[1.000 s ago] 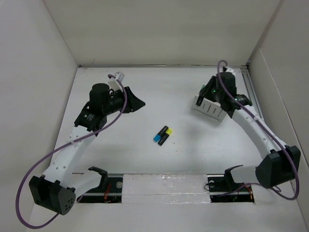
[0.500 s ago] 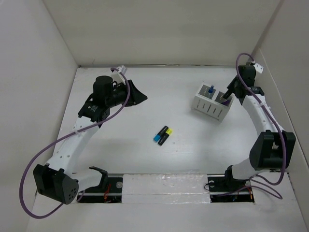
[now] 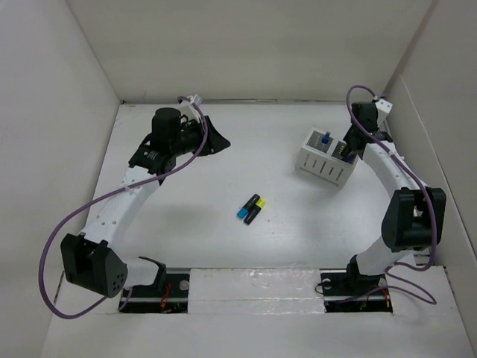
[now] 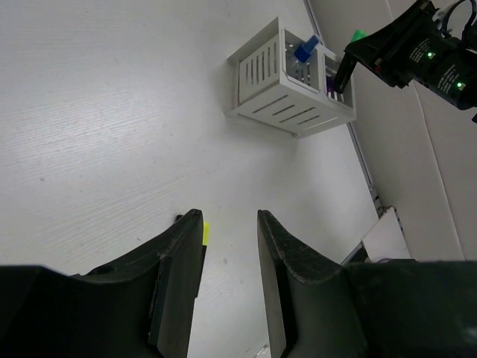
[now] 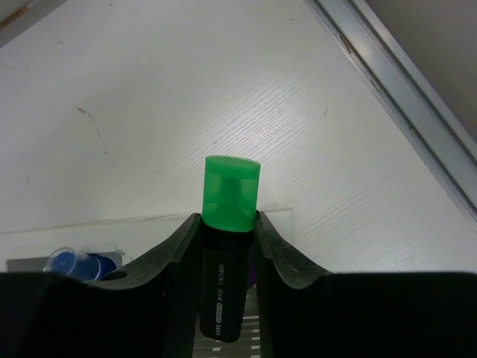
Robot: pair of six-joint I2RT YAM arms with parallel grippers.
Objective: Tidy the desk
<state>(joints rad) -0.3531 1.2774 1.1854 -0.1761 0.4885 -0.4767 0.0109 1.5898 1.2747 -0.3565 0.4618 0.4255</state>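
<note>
Between the fingers of the right tool (image 5: 226,224) sits a black highlighter (image 5: 232,190) with a green cap, clamped firmly, its cap pointing away from the wrist. Just under this tool is a white slotted box (image 3: 320,162), with a blue-capped pen (image 4: 304,51) standing in one compartment. The left tool (image 4: 227,224) hangs with its fingers parted and nothing between them. Below it spreads the white tabletop (image 3: 283,134). A blue-capped marker (image 3: 242,213) and a yellow-capped marker (image 3: 261,202) lie side by side, well apart from both tools.
</note>
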